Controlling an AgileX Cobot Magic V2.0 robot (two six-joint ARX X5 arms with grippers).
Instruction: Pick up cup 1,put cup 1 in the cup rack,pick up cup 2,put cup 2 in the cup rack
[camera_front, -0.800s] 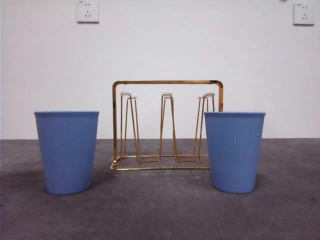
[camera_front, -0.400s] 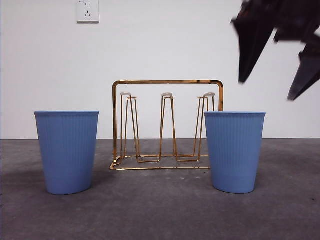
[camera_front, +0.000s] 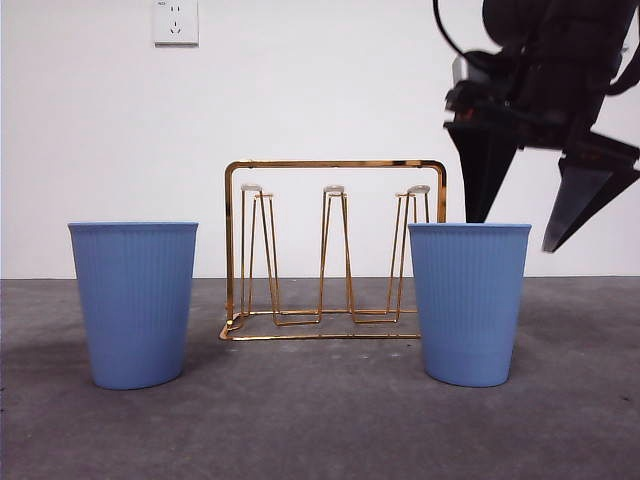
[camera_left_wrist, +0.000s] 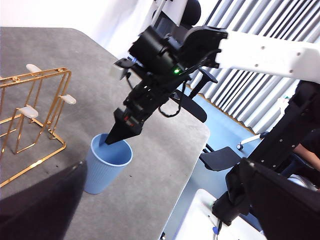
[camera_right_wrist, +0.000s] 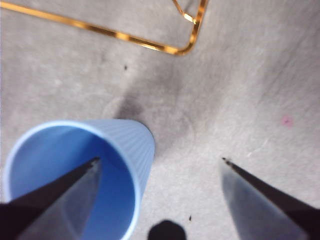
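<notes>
Blue right cup (camera_front: 469, 303) at 3 o'clock of gold cup rack (camera_front: 335, 250); right gripper (camera_front: 517, 232) above its rim, jaws apart, one dipping into cup mouth. Left gripper (camera_left_wrist: 160, 200) waits, jaws apart.

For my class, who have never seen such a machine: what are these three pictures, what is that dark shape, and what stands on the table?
It is a robot with two arms, each ending in a two-jawed tool. One picture looks level across the table; the other two come from cameras on each wrist. On the grey table stand two blue cups and a gold wire rack between them. The dark shape is the right tool, open, above the right cup, one jaw inside its mouth, one outside. Nothing is held yet. The left cup stands untouched. The left tool waits, out of the level view.
</notes>
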